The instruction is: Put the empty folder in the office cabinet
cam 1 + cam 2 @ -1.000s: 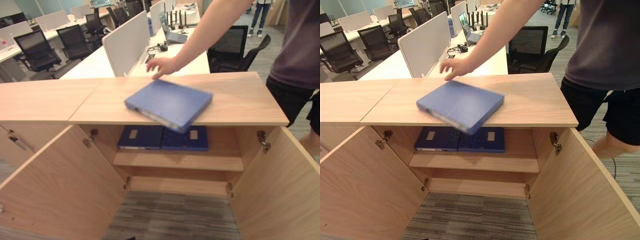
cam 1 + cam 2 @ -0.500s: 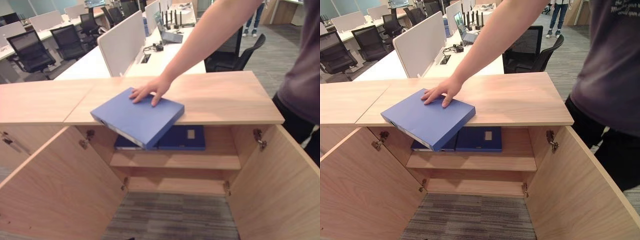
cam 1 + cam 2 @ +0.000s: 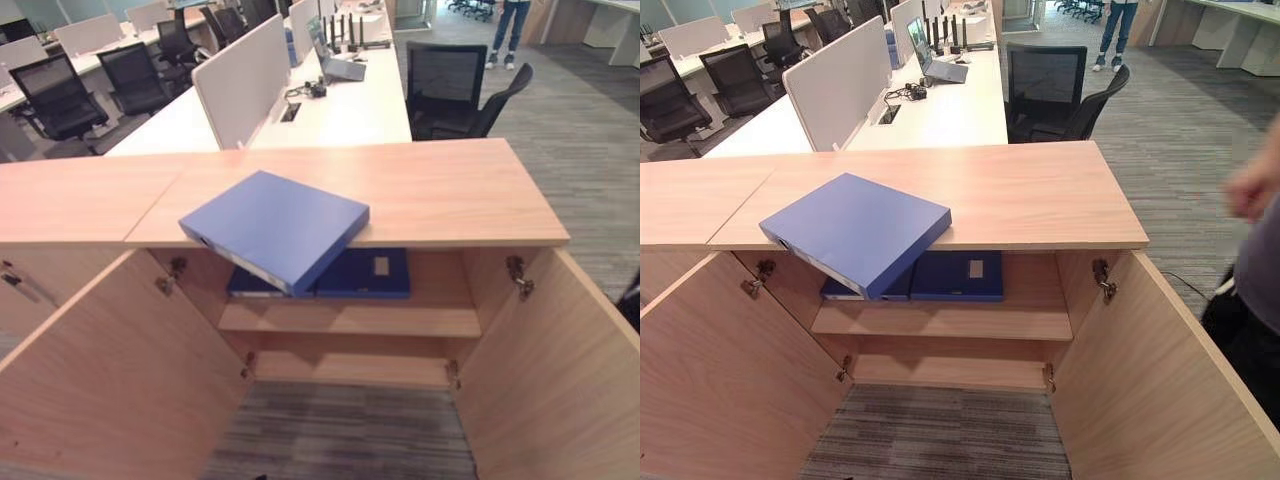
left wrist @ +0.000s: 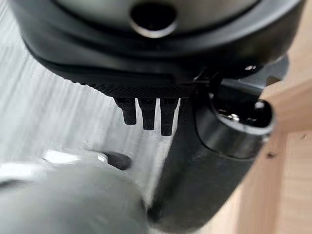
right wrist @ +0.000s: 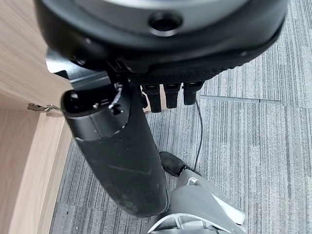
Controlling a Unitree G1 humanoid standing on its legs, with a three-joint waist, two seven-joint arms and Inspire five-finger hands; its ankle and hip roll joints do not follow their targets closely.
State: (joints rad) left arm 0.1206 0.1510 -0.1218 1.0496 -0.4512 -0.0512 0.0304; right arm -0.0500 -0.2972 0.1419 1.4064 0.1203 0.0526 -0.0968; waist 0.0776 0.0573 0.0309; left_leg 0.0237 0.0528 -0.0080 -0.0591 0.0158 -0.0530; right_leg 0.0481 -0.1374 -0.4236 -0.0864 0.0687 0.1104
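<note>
Folder (image 3: 275,227) untouched; hands (image 4: 146,111) empty

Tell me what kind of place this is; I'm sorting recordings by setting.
Most likely an open-plan office: desks with white divider screens, black swivel chairs, and a low wooden cabinet with a blue folder on top.

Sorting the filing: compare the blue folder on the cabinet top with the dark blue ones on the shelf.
The blue folder lies skewed on the cabinet top, one corner overhanging; the dark blue folders lie square on the upper shelf. It is lighter blue. They show pale labels. All lie flat.
</note>
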